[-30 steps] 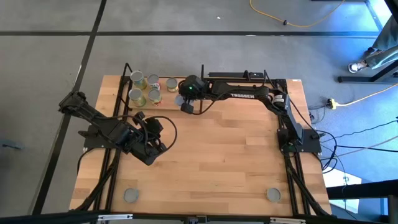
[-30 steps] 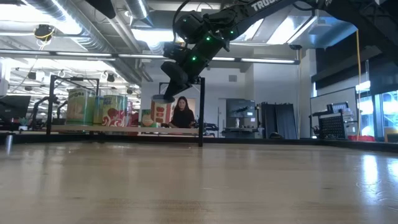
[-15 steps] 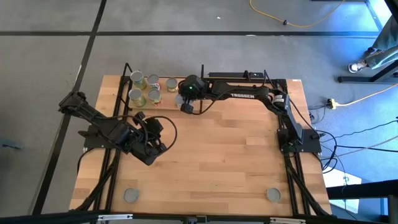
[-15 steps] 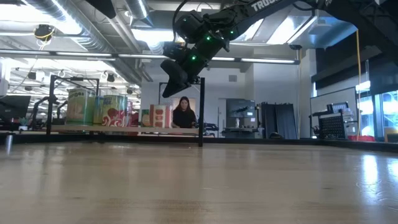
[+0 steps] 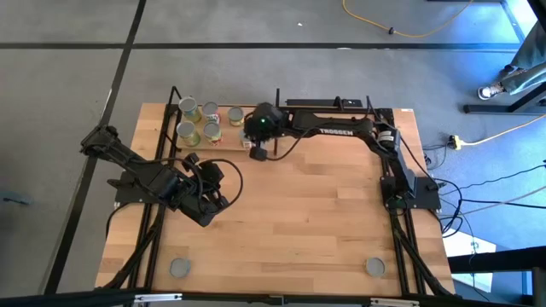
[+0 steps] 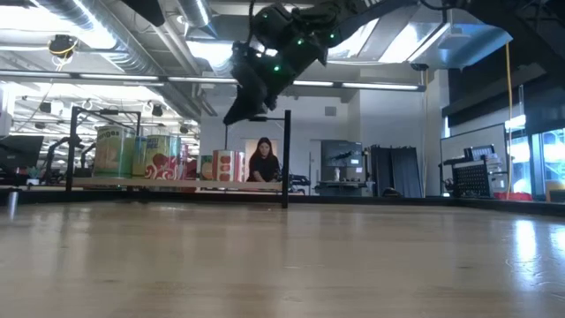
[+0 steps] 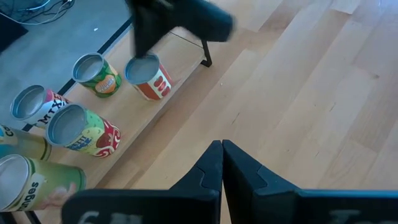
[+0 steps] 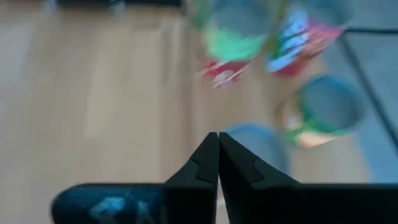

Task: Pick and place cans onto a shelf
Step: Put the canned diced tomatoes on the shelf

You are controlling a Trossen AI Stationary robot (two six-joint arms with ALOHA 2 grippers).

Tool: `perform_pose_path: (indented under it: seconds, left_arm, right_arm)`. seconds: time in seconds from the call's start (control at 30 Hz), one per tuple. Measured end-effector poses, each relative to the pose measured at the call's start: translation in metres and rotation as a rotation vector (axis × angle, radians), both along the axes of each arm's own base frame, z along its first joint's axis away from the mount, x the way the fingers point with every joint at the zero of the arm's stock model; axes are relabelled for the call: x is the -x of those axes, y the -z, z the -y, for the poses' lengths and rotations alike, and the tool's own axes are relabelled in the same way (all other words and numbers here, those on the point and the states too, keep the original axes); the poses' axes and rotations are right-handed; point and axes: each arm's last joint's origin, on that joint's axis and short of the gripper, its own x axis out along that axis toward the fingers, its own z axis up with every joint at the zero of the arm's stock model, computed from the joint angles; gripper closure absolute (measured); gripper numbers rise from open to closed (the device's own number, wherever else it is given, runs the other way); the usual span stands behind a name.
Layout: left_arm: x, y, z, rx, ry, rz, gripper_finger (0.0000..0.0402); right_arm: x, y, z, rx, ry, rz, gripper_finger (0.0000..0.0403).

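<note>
Several cans [image 5: 211, 131] with grey tops and green, red and yellow labels stand upright on the light-wood shelf [image 5: 235, 138] at the table's far left. They also show in the left wrist view [image 7: 74, 127] and the low view [image 6: 132, 155]. A red and cream can [image 6: 228, 165] stands at the row's right end. My right gripper [image 5: 258, 153] is shut and empty. It hangs in the air [image 6: 233, 117] above and just near of that can, and its wrist view [image 8: 217, 135] is blurred. My left gripper [image 5: 212, 194] is shut and empty over the table's left part [image 7: 222, 144].
Thin black upright rods [image 6: 285, 159] frame the shelf. Two grey round things [image 5: 179, 268] [image 5: 375, 267] sit near the table's near corners. Bare wood lies between the arms. A person [image 6: 261, 161] shows in the room behind.
My right gripper has risen from the top of the red and cream can and drawn a little toward the near edge. The can stays upright on the shelf.
</note>
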Motion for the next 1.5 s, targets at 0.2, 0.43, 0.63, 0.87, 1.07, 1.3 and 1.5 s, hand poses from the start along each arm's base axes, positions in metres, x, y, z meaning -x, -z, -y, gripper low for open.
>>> perform_pose_path:
  seconds: [0.2, 0.43, 0.63, 0.87, 1.07, 1.3, 1.5]
  left_arm:
    - [0.000, 0.000, 0.000, 0.000, 0.000, 0.000, 0.0401]
    - [0.000, 0.000, 0.000, -0.007, -0.003, 0.005, 0.0401]
    - [-0.003, 0.000, -0.009, -0.018, -0.037, -0.005, 0.0401]
    - [-0.003, -0.006, -0.032, -0.031, -0.067, -0.045, 0.0401]
    - [-0.021, -0.009, -0.063, -0.032, -0.014, -0.090, 0.0401]
    - [-0.043, -0.017, -0.096, -0.014, 0.139, -0.045, 0.0401]
    - [-0.049, -0.010, -0.131, 0.138, 0.108, -0.044, 0.0401]
  right_arm:
    - [0.005, 0.008, -0.013, -0.036, -0.029, -0.115, 0.0399]
    - [0.003, 0.018, -0.010, 0.001, 0.015, -0.149, 0.0401]
    - [0.007, -0.006, -0.016, 0.006, -0.007, -0.085, 0.0401]
    - [0.018, -0.066, -0.026, 0.056, -0.064, -0.033, 0.0402]
    - [0.035, -0.141, -0.031, 0.148, -0.122, 0.028, 0.0402]
    - [0.073, -0.204, -0.037, 0.252, -0.077, 0.132, 0.0402]
    - [0.113, -0.237, -0.042, 0.287, 0.077, 0.164, 0.0402]
